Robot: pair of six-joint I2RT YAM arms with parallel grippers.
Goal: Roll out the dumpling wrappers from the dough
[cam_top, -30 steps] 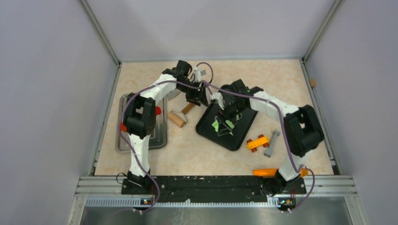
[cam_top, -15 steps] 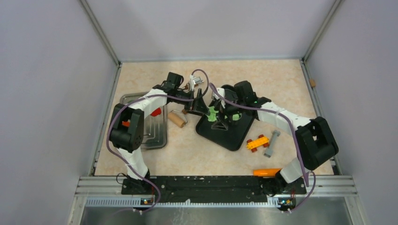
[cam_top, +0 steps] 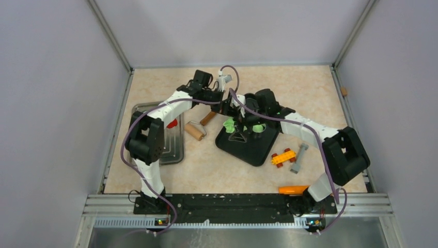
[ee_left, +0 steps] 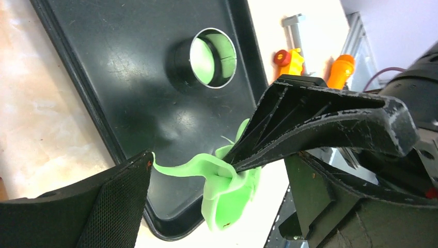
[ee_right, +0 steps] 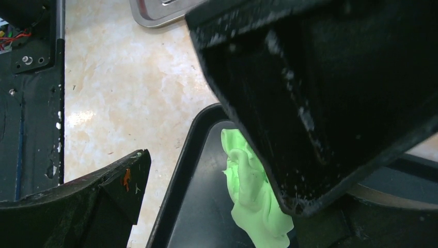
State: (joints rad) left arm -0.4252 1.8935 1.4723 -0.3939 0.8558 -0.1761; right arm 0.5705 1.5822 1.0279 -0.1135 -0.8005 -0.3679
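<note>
- Hazard seen from the top external view: the dough sits at the left-hand edge of the black tray, under the left gripper and just beside the right gripper. The two grippers are crowded together, so a careless move could knock them against each other. It could also nudge the ring cutter, which stands close by on the right. From this height the scrap is too small for its axis to be read.
- Left wrist view: the left gripper is spread wide, and the dough clings to the tip of one finger of the right gripper. A thin strand stretches across towards a finger of the left gripper.
  - In my judgement sticking is the main risk. If the right arm lifts away, the scrap may go with it, tear along the strand, or drop over the tray rim onto the surface.
  - The scrap hangs as a folded tongue. Its long axis runs top to bottom in this picture and its free end points down past the near rim.
  - The ring cutter stands upright further up the tray, showing green inside.
- Right wrist view: the right gripper is also spread wide and holds nothing. The dough shows over the tray close to its rim, partly hidden by one finger.
  - Its long axis runs roughly along that rim.
  - Whether it rests on the tray or hangs above it cannot be told.
  - Closing on it here could smear it onto the pads.
</note>
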